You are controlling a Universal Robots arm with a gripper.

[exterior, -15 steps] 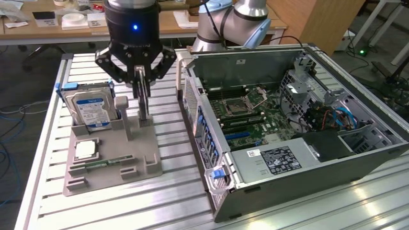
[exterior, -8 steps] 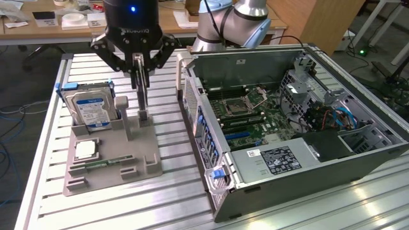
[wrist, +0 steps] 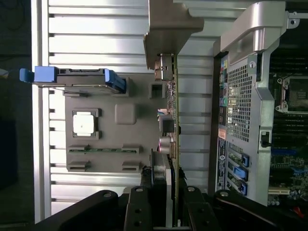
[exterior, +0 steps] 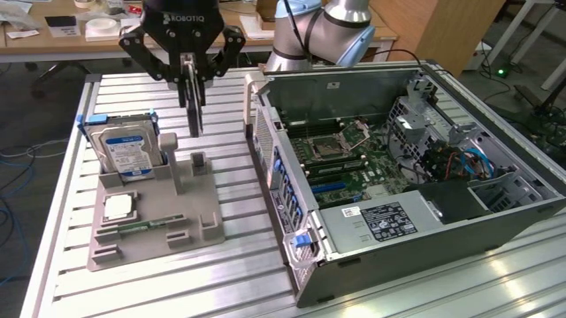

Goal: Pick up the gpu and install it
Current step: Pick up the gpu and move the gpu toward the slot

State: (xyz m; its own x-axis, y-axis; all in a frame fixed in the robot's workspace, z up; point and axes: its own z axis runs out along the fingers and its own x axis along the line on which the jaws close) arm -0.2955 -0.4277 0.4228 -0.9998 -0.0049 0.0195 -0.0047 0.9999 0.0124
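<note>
Gripper [exterior: 190,76] clamped on the gpu [exterior: 193,109], card hanging edge-on over grey tray [exterior: 205,212], long axis level, bracket [wrist: 169,24] end pointing to the back, wrist view reveals components [wrist: 166,125] along its face

Part of the gpu [exterior: 193,109] hidden between the jaws, fan face unseen; hard drive [exterior: 126,151] label print too small.
</note>
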